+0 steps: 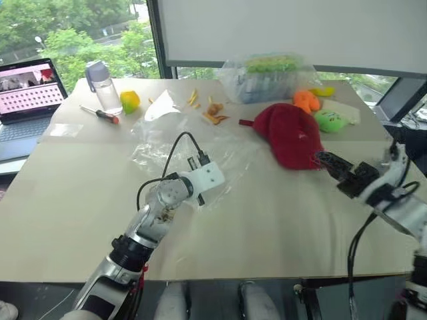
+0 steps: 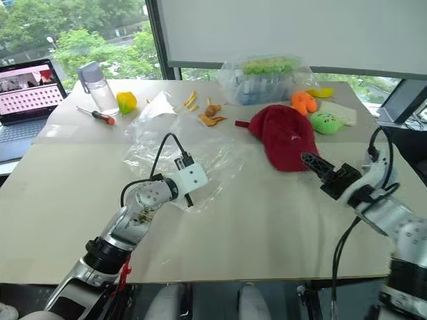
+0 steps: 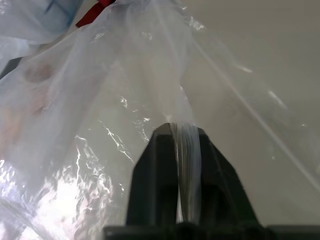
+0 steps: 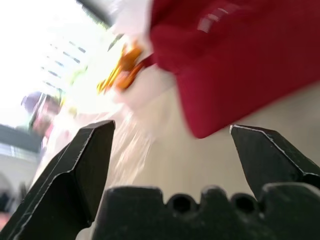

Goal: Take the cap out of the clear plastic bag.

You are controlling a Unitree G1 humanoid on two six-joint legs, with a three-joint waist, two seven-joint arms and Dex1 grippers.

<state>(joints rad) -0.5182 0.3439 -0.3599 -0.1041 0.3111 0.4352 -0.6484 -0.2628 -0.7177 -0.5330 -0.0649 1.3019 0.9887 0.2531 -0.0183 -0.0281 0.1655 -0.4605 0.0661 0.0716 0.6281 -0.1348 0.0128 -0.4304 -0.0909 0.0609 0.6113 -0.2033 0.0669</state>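
Your cap [image 1: 291,135] lies on the table [image 1: 280,227], out of the clear plastic bag [image 1: 167,143] and at its three o'clock. Your left gripper [image 3: 176,137] pinches a fold of that bag. Your right gripper [image 4: 172,150] gapes wide and empty, at the cap's five o'clock.

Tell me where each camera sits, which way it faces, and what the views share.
Left and right eye views: head-mounted, looking forward and down over the beige table; both arms show.
Left wrist view: along the left tool, shut on a fold of the crinkly clear plastic bag.
Right wrist view: between the open right tool's fingers toward the dark red fabric cap.
Shared: cap and bag appear in the eye views too.
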